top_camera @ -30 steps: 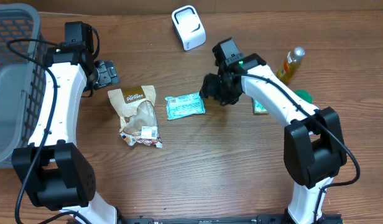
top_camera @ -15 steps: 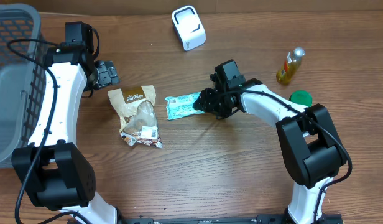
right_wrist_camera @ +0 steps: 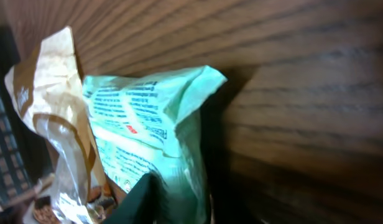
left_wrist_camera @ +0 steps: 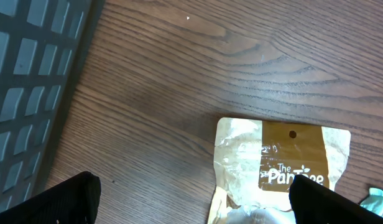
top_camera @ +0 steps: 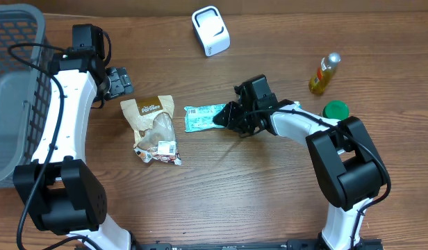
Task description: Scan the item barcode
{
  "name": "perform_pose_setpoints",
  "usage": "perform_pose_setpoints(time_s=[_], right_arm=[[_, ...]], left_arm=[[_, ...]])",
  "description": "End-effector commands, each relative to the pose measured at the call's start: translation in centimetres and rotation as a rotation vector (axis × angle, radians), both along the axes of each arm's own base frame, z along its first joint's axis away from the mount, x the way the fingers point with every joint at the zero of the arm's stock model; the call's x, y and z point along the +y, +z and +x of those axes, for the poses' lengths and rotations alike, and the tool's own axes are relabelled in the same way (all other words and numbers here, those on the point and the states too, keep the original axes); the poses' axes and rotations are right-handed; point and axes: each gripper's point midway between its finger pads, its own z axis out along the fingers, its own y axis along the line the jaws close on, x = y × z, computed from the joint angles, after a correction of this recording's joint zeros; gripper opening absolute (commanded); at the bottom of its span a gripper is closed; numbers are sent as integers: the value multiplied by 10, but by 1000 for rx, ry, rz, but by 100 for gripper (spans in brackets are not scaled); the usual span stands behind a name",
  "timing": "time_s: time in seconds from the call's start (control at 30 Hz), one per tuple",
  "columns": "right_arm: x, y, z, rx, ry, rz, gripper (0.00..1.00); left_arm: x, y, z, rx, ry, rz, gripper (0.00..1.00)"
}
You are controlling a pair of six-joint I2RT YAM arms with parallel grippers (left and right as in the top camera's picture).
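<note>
— Right gripper (top_camera: 228,117) has come down and leftward over the last second, its jaws narrowing, and now sits at the right end of the green snack packet (top_camera: 203,118).

— Holding it?

— Can't tell. The wrist view shows the packet's crimped edge raised against a dark finger, nothing firmer. The packet lies flat mid-table, small print up; no barcode is readable.

— And the left side?

— Grey mesh basket (top_camera: 19,28) at the far left; nothing shows in it. The left gripper (top_camera: 119,81) is spread wide and empty above the table. Just below it lies a brown pouch (top_camera: 153,125) reading "The Pan…ee", with a white barcode label at its lower end.

— The scanner?

— A white scanner (top_camera: 210,30) stands at the back, well apart from the packet. An amber bottle (top_camera: 324,73) and a green lid (top_camera: 335,110) are on the right.
</note>
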Motion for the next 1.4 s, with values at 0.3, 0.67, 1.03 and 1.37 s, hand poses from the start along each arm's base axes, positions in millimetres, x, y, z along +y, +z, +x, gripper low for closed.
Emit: perform_pose_setpoints(time_s=[0.3,0.67,1.03,1.37], right_arm=[[-5,3,2,1,-10,20,35],[-10,13,21,-30,-72,69,45],[-6,10,15,-13,-59,58,39],[-4,14,19,-38,-56,73,38]], left_arm=[[-1,10,2,-24,-8,15,100],[-1,10,2,-24,-8,15,100],[-1,10,2,-24,-8,15,99],[-1,10,2,-24,-8,15,100]])
